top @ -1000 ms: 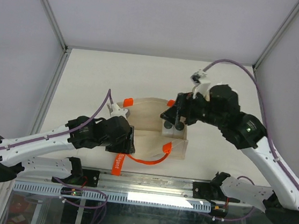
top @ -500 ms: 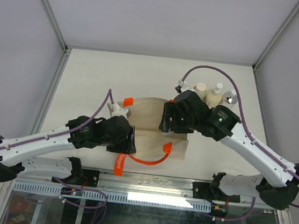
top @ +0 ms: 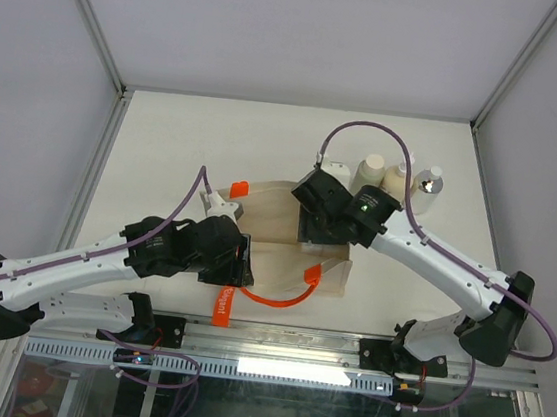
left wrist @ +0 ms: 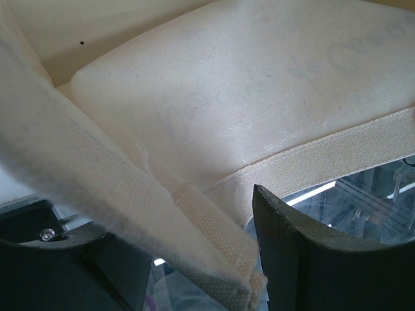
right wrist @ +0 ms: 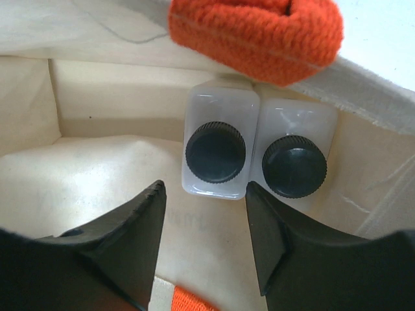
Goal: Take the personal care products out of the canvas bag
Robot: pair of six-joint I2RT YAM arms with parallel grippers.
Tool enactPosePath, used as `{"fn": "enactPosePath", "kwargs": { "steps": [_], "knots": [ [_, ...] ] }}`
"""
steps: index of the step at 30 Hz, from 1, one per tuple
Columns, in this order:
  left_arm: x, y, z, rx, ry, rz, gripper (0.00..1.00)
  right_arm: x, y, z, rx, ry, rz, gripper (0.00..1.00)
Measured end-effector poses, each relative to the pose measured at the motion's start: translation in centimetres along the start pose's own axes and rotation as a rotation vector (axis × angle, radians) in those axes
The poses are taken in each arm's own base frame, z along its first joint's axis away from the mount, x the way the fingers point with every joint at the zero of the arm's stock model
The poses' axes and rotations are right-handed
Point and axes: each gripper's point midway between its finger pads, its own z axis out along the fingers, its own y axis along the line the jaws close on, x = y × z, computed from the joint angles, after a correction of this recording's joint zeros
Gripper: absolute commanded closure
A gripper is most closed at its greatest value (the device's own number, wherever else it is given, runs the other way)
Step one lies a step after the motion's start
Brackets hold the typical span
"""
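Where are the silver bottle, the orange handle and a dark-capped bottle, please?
silver bottle [top: 430, 183], top view, shiny body.
orange handle [top: 273, 299], top view, loop's middle.
dark-capped bottle [right wrist: 216, 152], right wrist view, cap.

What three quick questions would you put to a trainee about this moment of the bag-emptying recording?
1. True or false: every bottle is already out of the canvas bag.
2. How many bottles stand on the table beyond the bag? A) two B) three C) four
3. Fill in: the right jaws are ____ above the white dark-capped bottles.
Key: 1 false, two sit inside the bag. 2 B: the beige round-capped bottle, the nozzle bottle and the silver bottle. 3 open.
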Motion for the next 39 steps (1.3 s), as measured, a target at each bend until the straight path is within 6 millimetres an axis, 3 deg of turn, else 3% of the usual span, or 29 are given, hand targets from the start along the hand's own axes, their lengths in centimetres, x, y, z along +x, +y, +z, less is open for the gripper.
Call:
{"fn": "enactPosePath", "kwargs": {
  "steps": [30, 33, 39],
  "knots": [
    [0.0, -0.1, 0.0, 0.014, -0.006, -0.002, 0.42, 1.8, -0.4, 6.3, 0.226, 0.02, -0.029, 0.44],
    [0.0, -0.1, 0.0, 0.015, -0.006, -0.002, 0.42, 1.9, -0.4, 6.8, 0.238, 0.022, -0.041, 0.51],
    [0.0, -0.1, 0.0, 0.015, -0.006, -0.002, 0.42, 1.7, 0.1, 7.0, 0.229, 0.029, -0.065, 0.98]
  ]
}}
